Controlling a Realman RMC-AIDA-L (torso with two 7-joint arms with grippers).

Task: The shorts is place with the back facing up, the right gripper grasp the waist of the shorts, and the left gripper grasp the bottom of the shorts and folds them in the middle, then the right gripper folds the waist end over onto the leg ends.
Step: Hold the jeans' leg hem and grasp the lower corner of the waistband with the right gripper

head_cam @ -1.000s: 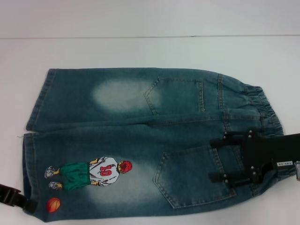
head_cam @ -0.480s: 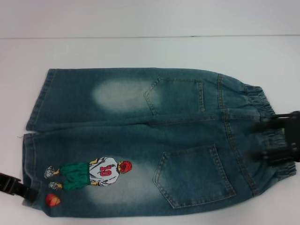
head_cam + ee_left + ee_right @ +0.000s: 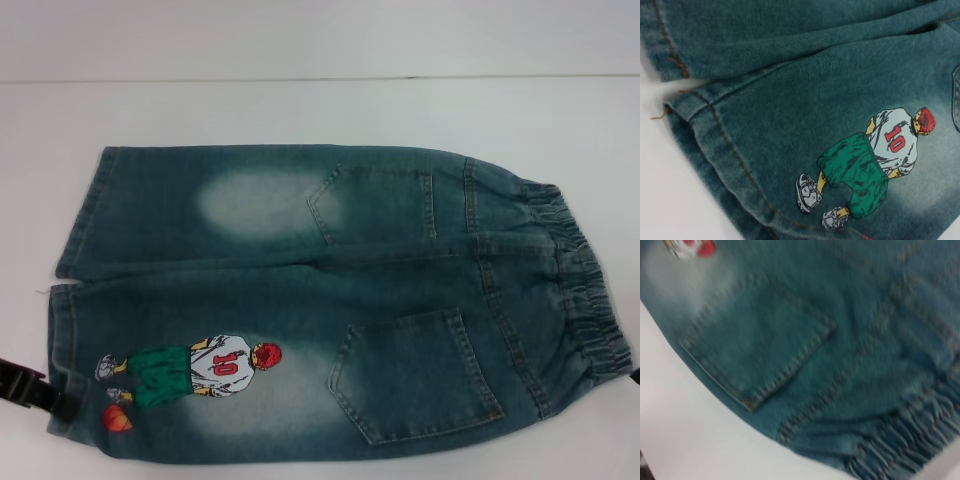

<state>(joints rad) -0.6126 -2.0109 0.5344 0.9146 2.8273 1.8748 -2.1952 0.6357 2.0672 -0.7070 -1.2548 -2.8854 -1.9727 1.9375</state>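
Risk: left gripper (image 3: 35, 392), at the near leg hem beside the orange ball (image 3: 117, 418), could pinch just one denim layer, so the fold drags crooked; its fingers are nearly shut and they've most likely got cloth. Shorts (image 3: 330, 300) lie flat, back up, on the white table (image 3: 300, 110), waist end (image 3: 585, 290) to the right. Right gripper barely shows at the waist edge, fingers unseen

The shorts (image 3: 320, 300) are being seen spread flat on the table (image 3: 300, 110), the waist end (image 3: 580, 285) lying to the right, the leg ends (image 3: 75, 300) to the left; the left gripper (image 3: 35, 392) is being seen at the nearer hem corner.
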